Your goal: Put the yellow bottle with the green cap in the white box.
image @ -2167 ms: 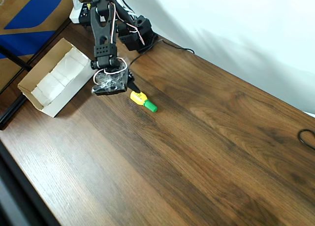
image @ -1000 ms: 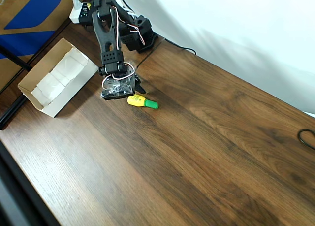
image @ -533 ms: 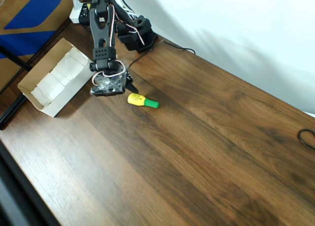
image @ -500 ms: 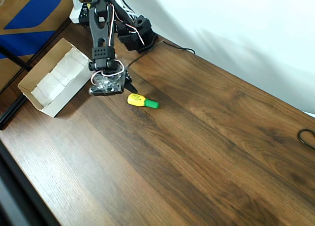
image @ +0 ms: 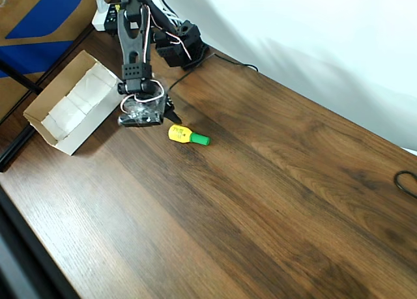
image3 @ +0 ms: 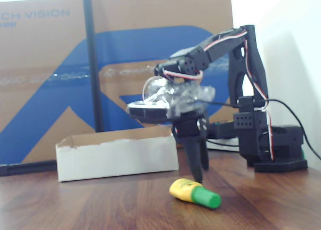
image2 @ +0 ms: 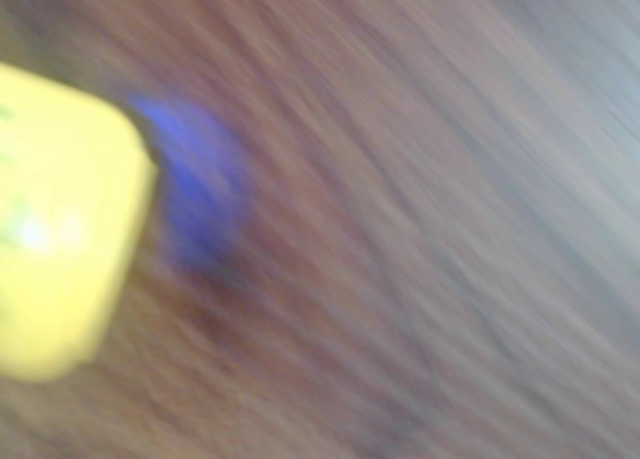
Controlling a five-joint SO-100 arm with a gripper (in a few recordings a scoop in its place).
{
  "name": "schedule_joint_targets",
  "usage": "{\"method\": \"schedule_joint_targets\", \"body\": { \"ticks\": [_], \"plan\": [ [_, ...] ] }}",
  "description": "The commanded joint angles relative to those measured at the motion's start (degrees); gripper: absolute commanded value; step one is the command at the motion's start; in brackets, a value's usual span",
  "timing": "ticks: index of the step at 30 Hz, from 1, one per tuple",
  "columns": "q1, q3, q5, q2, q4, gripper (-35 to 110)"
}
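Observation:
The yellow bottle with the green cap (image: 185,135) lies on its side on the wooden table, cap pointing right. It also lies on the wood in the fixed view (image3: 194,192). In the blurred wrist view the bottle's yellow body (image2: 55,229) fills the left edge. My gripper (image: 169,110) hangs just up and left of the bottle, not touching it. In the fixed view the gripper (image3: 200,174) points down right behind the bottle, its dark fingers a little apart and empty. The white box (image: 52,125) stands open-topped to the left of the gripper, and behind it in the fixed view (image3: 118,157).
A blue-and-brown flat cardboard (image: 39,19) leans beyond the table's left edge, with a black pole (image3: 93,64) in front of it. The arm's base (image: 182,45) and cables sit at the table's back. A black cable loop (image: 407,182) lies at the right edge.
The gripper, just up and left of the bottle a second ago, is still in nearly the same place and now barely moves. The bottle has turned and now lies nearly level, free of the fingers.

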Motion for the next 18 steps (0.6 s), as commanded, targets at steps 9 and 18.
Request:
{"method": "schedule_joint_targets", "body": {
  "ticks": [9, 18],
  "plan": [
    [3.96, -4.39, -1.49, -2.99, 0.44, 29],
    [6.94, -4.66, -2.46, -0.53, 0.62, 29]
  ]
}}
